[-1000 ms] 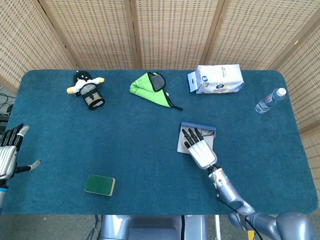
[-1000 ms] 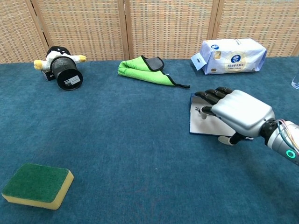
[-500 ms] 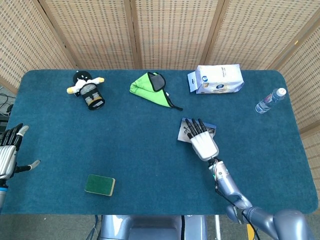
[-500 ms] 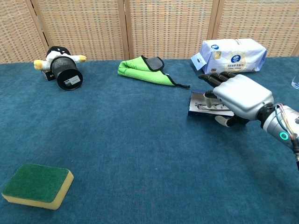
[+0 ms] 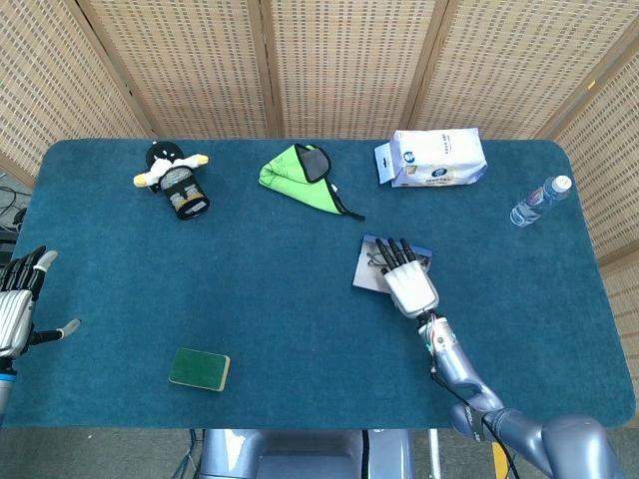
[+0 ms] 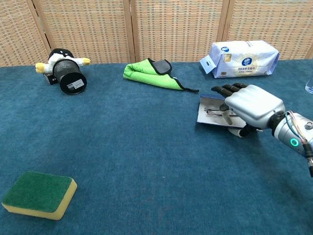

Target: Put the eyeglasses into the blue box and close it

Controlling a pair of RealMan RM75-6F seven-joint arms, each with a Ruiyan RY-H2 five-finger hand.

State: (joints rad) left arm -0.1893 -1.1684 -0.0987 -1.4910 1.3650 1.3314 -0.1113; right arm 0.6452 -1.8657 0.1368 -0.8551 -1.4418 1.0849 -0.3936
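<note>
Right hand [image 6: 252,105], silver-backed with dark fingers, is lying palm down over the shallow blue box with a pale interior [image 5: 371,271], near the middle-right of the dark teal felt-covered table [image 5: 280,299]. Its fingers are reaching fairly flat across the open box; I am not able to tell whether they are pinching anything underneath. The thin wire-framed eyeglasses [image 6: 213,111] are lying inside the box, partly showing beside the fingertips in the chest view.

I am judging the eyeglasses to be light, thin and easily bent, with lenses that could scratch, so I am favouring a soft touch on the frame or temple arms rather than pressing down on the lenses. The box looks light and flat, likely to slide on the felt, so I am planning to take its lid by an edge while steadying the base.

My left hand [image 5: 15,299] is hovering at the table's far left edge, fingers apart, holding nothing.
</note>
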